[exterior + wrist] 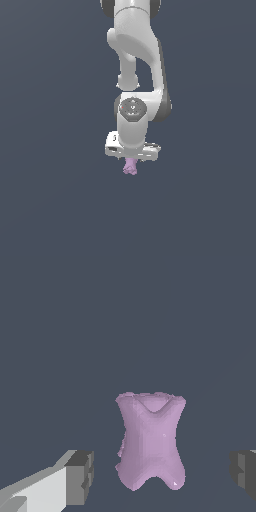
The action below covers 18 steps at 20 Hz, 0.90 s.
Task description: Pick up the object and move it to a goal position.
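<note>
The object [150, 443] is a pale lilac lumpy figure with a pinched waist and knobbly ends. In the wrist view it lies between my two dark fingertips [80, 476], with a clear gap on each side. My gripper [162, 473] is open above it and touches it on neither side. In the exterior view the white arm hangs straight down, and the object [130, 167] shows just below the hand, with my gripper [131, 161] at its top. The fingers themselves are hidden behind the hand there.
A plain dark grey-blue surface [50, 200] fills both views. No other object, container or edge shows.
</note>
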{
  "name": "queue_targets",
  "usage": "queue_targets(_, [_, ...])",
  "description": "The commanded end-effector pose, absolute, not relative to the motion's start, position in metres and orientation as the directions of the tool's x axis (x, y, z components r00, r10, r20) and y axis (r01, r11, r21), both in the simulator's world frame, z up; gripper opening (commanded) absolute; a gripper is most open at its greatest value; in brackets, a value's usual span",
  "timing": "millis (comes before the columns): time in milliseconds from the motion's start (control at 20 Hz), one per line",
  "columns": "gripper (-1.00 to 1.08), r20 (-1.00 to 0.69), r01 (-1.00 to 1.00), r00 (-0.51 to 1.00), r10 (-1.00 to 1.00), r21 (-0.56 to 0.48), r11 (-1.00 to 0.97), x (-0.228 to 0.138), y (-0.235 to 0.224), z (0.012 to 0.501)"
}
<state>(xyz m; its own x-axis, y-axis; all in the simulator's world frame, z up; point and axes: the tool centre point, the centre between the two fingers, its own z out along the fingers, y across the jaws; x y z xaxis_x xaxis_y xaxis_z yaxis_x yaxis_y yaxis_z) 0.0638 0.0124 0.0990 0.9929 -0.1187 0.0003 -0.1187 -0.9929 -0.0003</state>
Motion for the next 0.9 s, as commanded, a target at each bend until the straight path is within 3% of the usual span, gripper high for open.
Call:
queue_targets(0, [1.00,0.000,-0.119,0.993,-0.119,0.000,-0.993,0.064,0.012,0.096])
queue_targets(750, [1.00,0.000,-0.121,0.993,-0.121,0.000,-0.993,0.064,0.012,0.049])
queue_targets(800, [-1.00,0.000,-0.121,0.993,-0.121,0.000,-0.993,0.064,0.012,0.049])
queue_targets(850, [-1.00,0.000,-0.121,0.993,-0.121,0.000,-0.993,0.064,0.012,0.049])
